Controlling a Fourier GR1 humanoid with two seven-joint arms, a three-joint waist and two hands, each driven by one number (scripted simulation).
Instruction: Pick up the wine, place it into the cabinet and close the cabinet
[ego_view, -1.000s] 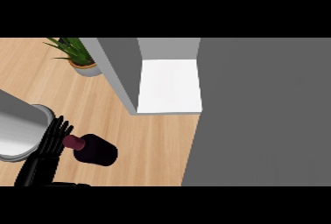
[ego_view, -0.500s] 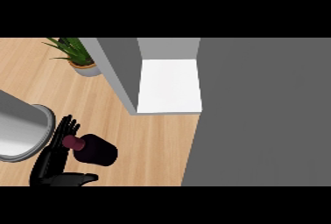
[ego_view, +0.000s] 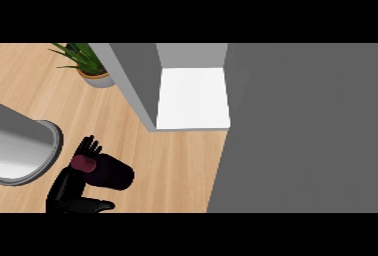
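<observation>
The wine bottle (ego_view: 109, 174), dark with a maroon cap, stands on the wooden counter (ego_view: 177, 165) at the lower left. My left hand (ego_view: 71, 186) is against the bottle's left side. Its fingers (ego_view: 88, 146) reach straight past the cap, and its thumb (ego_view: 94, 205) sticks out below the bottle, apart from it. The arm comes in from the bottom edge. The cabinet (ego_view: 137, 85) is up and to the right, with its white inner floor (ego_view: 192, 97) showing. My right hand does not show.
A wide grey panel (ego_view: 295, 125) fills the right side of the view, next to the cabinet's opening. A potted plant (ego_view: 88, 66) stands at the top left, just left of the cabinet's wall. Bare wood lies between the bottle and the cabinet.
My left hand has moved right, up to the bottle's left side, and its fingers still reach past the cap. The thumb has spread out below. The bottle has hardly moved.
</observation>
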